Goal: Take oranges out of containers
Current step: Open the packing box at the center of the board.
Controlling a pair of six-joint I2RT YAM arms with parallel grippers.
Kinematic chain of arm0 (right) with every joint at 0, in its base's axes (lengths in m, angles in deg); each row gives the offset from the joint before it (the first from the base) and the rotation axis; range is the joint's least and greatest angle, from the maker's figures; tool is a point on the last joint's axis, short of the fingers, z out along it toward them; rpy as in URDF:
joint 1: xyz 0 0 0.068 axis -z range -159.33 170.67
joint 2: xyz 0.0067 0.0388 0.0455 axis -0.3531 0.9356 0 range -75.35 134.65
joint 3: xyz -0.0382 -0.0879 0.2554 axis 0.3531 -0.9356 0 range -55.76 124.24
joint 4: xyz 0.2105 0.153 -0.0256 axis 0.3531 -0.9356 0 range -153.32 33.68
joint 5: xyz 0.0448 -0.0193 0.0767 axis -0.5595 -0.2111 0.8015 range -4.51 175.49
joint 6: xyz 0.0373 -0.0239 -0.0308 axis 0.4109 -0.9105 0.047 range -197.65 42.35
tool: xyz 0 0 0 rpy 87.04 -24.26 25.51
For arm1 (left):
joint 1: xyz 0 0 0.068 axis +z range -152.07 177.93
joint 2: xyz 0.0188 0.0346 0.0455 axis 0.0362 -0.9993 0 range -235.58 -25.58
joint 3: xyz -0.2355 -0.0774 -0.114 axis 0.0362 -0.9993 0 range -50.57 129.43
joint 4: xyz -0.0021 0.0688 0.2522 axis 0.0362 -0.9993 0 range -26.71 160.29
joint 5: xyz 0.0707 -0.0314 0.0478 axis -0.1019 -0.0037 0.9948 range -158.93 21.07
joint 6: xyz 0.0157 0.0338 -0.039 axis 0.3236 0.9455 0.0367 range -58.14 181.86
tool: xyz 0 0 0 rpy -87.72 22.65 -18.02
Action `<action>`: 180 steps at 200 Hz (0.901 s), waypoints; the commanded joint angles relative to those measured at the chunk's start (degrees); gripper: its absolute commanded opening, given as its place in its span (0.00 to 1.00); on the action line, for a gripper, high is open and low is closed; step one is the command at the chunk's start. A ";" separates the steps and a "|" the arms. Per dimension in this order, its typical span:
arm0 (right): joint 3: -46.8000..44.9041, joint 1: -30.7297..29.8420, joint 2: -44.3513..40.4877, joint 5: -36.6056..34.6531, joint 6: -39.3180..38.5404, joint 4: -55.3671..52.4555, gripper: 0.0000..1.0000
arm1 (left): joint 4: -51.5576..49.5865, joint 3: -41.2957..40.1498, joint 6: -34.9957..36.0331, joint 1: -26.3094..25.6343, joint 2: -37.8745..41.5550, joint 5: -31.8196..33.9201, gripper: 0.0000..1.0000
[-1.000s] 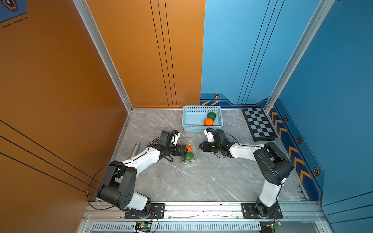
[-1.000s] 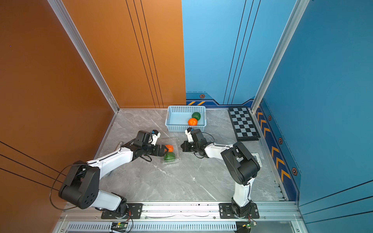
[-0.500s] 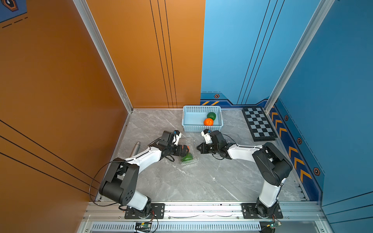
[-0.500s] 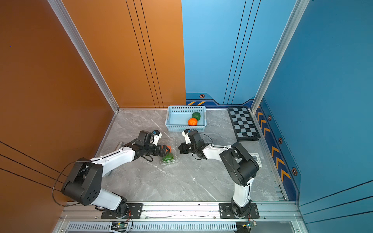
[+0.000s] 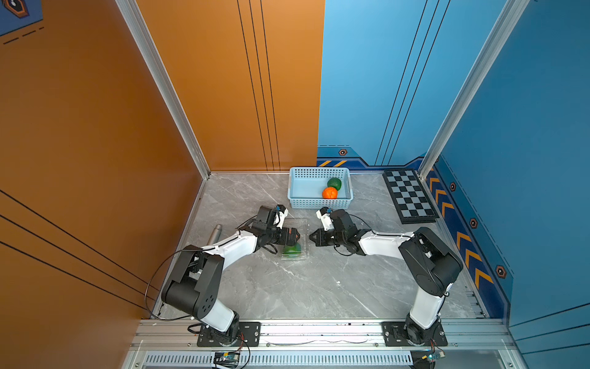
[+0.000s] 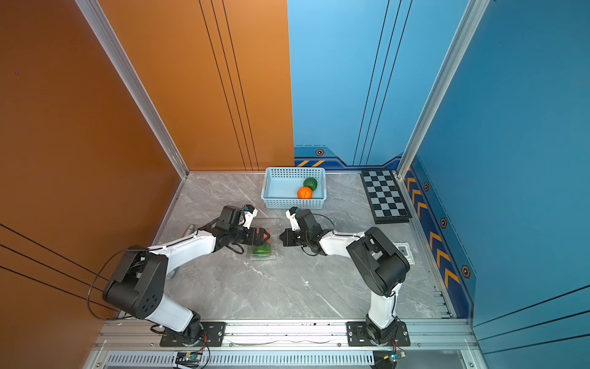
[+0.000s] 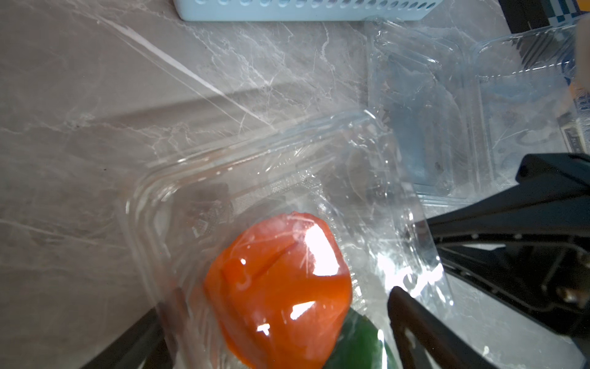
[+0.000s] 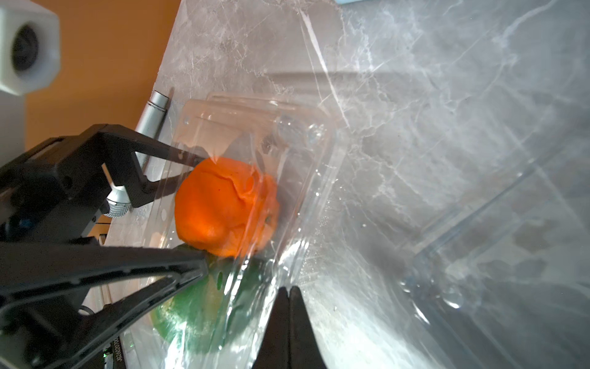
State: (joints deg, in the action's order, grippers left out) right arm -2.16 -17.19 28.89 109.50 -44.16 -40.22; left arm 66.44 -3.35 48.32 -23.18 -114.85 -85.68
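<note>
The step in hand was the grasp on the orange (image 7: pixel 277 287) lying in the open container (image 5: pixel 301 254) at mid-surface, between the two arms. A green fruit (image 5: pixel 291 249) lay in the same container, touching the orange. The basket (image 5: pixel 319 171) at the back already held one orange fruit and one green one, and a second container (image 7: pixel 424 127) just beside the first looked empty, so the task seemed about half done.

The left gripper (image 8: pixel 202 207) stood wide open, reaching into the container with one finger on each side of the orange. The fingertips were close to the fruit, and I could not tell whether they touched it. It held nothing.

The right gripper (image 8: pixel 289 295) was fully closed, its tips at the thin clear edge of the lid (image 7: pixel 415 262). It seemed to be pinching that edge and keeping the lid back, though the glare on the plastic made the contact hard to read.

The next move probably called for the left gripper to close on the orange alone, without catching the green fruit or the container wall, and then to lift it straight up. The right gripper would need to keep its hold so that the light container neither rose with the fruit nor snapped closed.
</note>
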 commanded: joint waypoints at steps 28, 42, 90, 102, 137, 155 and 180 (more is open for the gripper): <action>-0.53 -1.22 -2.43 2.80 0.78 4.15 0.00 | -0.19 1.10 0.09 -1.85 -1.39 -1.88 0.98; -0.59 -1.24 -2.38 2.86 0.95 4.50 0.00 | -0.19 0.94 0.09 -2.01 -1.35 -1.88 0.98; -0.22 -1.16 -1.34 3.50 2.19 7.08 0.00 | -0.19 1.05 0.01 -2.40 -1.45 -1.93 0.98; -0.06 -1.16 -1.37 3.52 2.14 7.11 0.00 | -0.19 1.12 0.01 -2.54 -1.60 -1.89 0.98; 0.79 -1.17 -1.15 3.50 1.66 6.50 0.00 | -0.19 1.58 0.01 -2.78 -2.09 -2.05 0.98; 0.95 -1.24 -0.98 3.19 1.51 6.06 0.00 | -0.19 1.80 0.01 -2.88 -2.31 -2.08 0.98; 1.58 -1.64 -1.32 1.98 0.16 4.09 0.00 | -0.19 2.00 0.07 -3.07 -2.66 -2.19 0.98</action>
State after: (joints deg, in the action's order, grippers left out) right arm -2.90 -17.35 28.72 109.50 -42.87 -38.28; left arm 67.16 -2.30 48.24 -24.23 -116.12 -85.42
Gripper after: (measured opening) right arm 0.048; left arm 0.984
